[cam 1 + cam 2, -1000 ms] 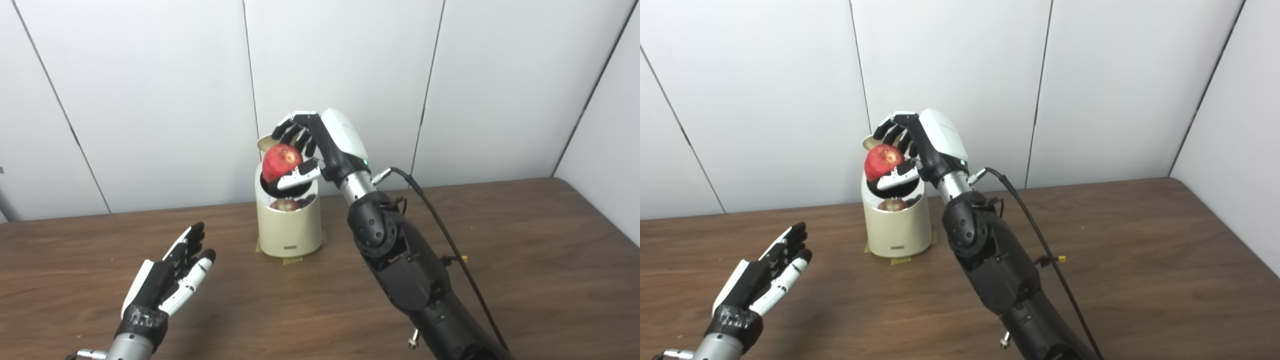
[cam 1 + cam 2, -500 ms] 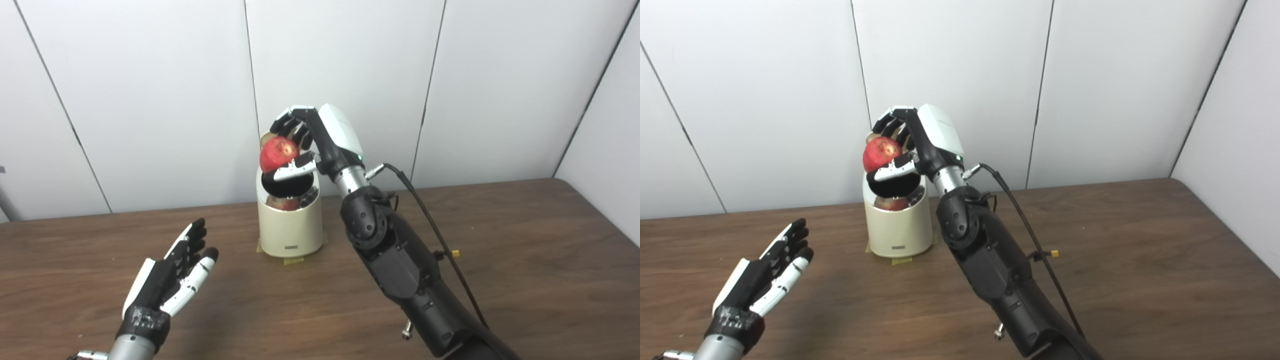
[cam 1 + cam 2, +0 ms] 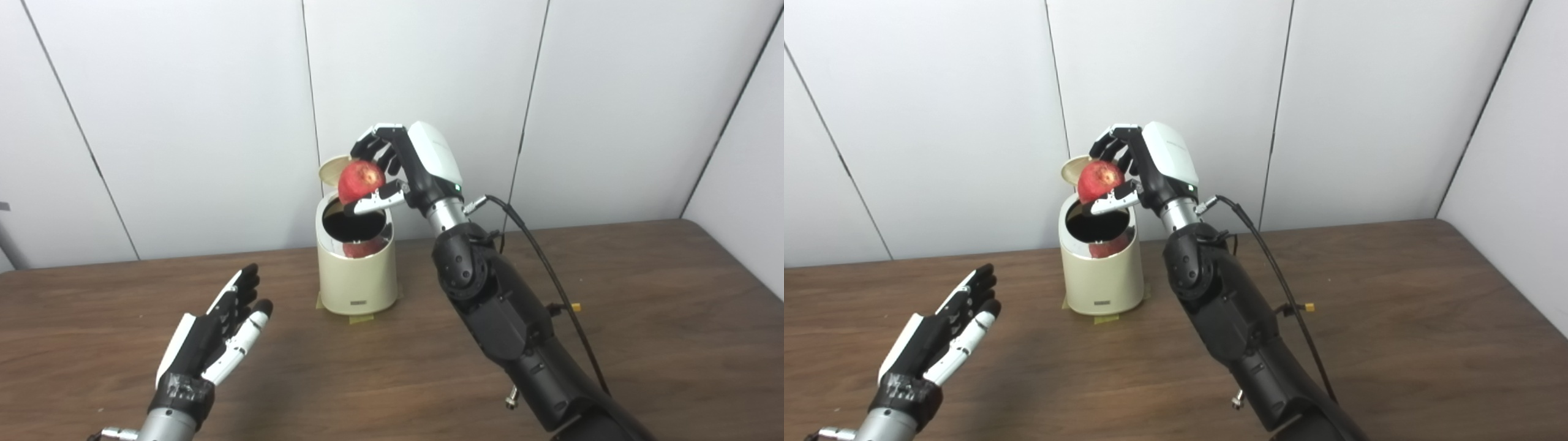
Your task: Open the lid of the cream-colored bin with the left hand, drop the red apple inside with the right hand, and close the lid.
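Drop step: right hand (image 3: 398,168) grasping round red apple (image 3: 361,179) above open cream-colored cylindrical bin (image 3: 357,269), release next; left hand (image 3: 214,337) empty, fingers spread.

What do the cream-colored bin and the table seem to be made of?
The cream-colored bin looks like smooth painted metal or plastic. Its inner rim is mirror-like, reflecting the red apple, so the liner is probably polished metal. The table shows brown wood grain with a matte finish, possibly laminate.
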### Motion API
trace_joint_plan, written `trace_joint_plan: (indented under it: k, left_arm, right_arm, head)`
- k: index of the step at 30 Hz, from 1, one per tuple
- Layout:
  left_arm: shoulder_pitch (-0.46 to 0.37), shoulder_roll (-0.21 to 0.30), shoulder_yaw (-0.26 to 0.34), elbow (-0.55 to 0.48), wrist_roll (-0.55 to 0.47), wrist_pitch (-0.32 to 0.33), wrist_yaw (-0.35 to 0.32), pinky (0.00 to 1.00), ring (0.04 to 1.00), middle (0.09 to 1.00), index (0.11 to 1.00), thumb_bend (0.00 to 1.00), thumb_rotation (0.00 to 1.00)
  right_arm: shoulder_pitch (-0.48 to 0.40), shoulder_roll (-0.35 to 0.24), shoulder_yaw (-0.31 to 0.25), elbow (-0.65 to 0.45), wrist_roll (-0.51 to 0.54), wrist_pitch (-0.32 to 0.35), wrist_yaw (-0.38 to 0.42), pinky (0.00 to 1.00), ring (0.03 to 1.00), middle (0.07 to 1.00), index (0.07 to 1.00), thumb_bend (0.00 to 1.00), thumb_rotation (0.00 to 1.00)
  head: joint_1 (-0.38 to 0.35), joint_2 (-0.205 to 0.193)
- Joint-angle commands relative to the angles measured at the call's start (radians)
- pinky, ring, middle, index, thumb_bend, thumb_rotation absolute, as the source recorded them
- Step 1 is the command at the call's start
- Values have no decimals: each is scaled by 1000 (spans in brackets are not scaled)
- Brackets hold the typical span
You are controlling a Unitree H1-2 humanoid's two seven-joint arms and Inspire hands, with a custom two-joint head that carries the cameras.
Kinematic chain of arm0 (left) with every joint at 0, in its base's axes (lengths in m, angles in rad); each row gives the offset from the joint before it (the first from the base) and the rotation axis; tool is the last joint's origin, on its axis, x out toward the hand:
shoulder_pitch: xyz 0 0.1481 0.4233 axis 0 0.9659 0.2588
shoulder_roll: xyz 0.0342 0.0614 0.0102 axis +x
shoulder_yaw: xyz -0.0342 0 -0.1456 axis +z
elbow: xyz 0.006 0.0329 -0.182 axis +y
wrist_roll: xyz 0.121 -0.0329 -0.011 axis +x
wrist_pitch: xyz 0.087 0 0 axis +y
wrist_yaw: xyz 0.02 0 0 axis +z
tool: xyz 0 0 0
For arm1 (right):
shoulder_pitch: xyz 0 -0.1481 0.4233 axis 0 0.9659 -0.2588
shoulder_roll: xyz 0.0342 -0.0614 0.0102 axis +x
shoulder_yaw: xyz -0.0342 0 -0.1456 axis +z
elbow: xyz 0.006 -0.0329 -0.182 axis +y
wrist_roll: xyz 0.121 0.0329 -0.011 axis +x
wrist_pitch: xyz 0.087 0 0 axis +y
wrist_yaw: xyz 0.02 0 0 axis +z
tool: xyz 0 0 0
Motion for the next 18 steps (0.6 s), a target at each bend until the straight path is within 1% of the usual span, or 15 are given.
trace_joint_plan:
  k: [1,5,8,9,10,12,13,16,18]
  left_arm:
    - [-20,0,5,-33,6,-7,4,973,973,971,972,440,581]
    - [-20,4,1,-38,22,-5,3,961,968,970,970,433,605]
    - [-22,-3,4,-37,14,-6,4,982,971,969,969,440,595]
    - [-22,-4,5,-35,10,-8,3,969,965,966,969,444,595]
    - [-23,-5,5,-32,8,-9,2,951,963,967,970,441,591]
    - [-23,-7,5,-30,6,-9,2,944,967,972,972,448,585]
    - [-24,-9,6,-29,4,-9,2,944,969,973,972,453,588]
    - [-26,-12,7,-27,5,-7,3,953,971,973,968,453,573]
    - [-27,-8,2,-27,24,-5,4,981,974,965,954,466,609]
  right_arm:
    - [-44,-19,9,-4,-20,-60,-41,386,406,504,510,516,0]
    - [-40,-35,36,-3,-46,-74,-36,403,406,502,535,515,0]
    - [-39,-42,53,-2,-65,-73,-34,451,432,508,511,519,0]
    - [-40,-43,57,-1,-71,-72,-36,478,516,506,499,524,0]
    - [-41,-44,62,2,-77,-70,-39,525,594,591,496,523,79]
    - [-42,-46,71,7,-87,-72,-41,593,673,657,495,523,121]
    - [-42,-50,77,9,-92,-77,-40,626,700,679,495,523,130]
    - [-41,-63,93,10,-107,-86,-34,647,718,702,495,523,136]
    - [-41,-69,99,13,-115,-91,-38,651,722,708,496,523,135]
  head:
    - [-2,3]
    - [-2,4]
    - [-3,5]
    - [-3,5]
    - [-3,4]
    - [-2,3]
    - [-1,3]
    - [-3,4]
    - [-5,6]
